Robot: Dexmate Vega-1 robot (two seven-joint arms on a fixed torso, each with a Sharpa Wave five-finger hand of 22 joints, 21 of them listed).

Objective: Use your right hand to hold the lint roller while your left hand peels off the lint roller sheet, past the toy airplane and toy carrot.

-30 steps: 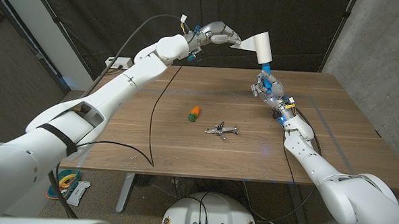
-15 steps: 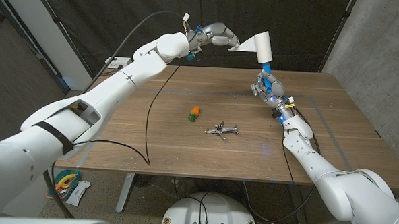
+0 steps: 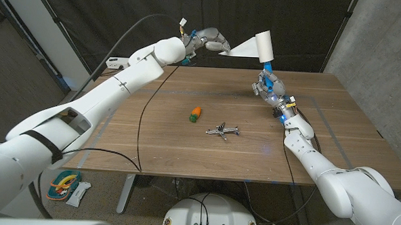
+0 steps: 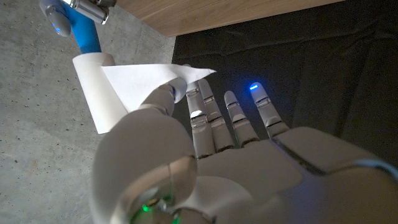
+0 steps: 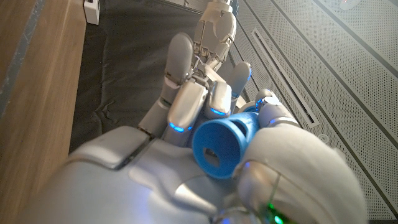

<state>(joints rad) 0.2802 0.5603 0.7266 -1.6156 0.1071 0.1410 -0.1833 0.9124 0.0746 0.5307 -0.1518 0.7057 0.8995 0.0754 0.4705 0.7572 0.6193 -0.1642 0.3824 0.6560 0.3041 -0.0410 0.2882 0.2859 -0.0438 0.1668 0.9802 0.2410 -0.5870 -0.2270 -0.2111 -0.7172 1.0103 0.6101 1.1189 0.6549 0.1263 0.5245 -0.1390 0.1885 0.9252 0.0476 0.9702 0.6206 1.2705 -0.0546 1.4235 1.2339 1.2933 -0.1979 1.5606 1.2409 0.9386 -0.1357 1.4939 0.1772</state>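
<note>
Counting one lint roller (image 3: 264,47), one toy carrot (image 3: 196,113) and one toy airplane (image 3: 223,131), with no legible brand or writing on any of them. Right hand (image 3: 269,86) wrapped round the roller's blue handle (image 5: 222,145) above the far right part of the wooden table (image 3: 104,139), white roll standing up over it. Left hand (image 3: 210,40) raised beyond the table's far edge, pinching the corner of one partly peeled sheet (image 3: 240,48) between thumb and fingers (image 4: 198,106), the other fingers straight. Sheet stretched from that pinch across to the roll. Carrot and airplane lying near each other at mid-table, well apart from both hands.
</note>
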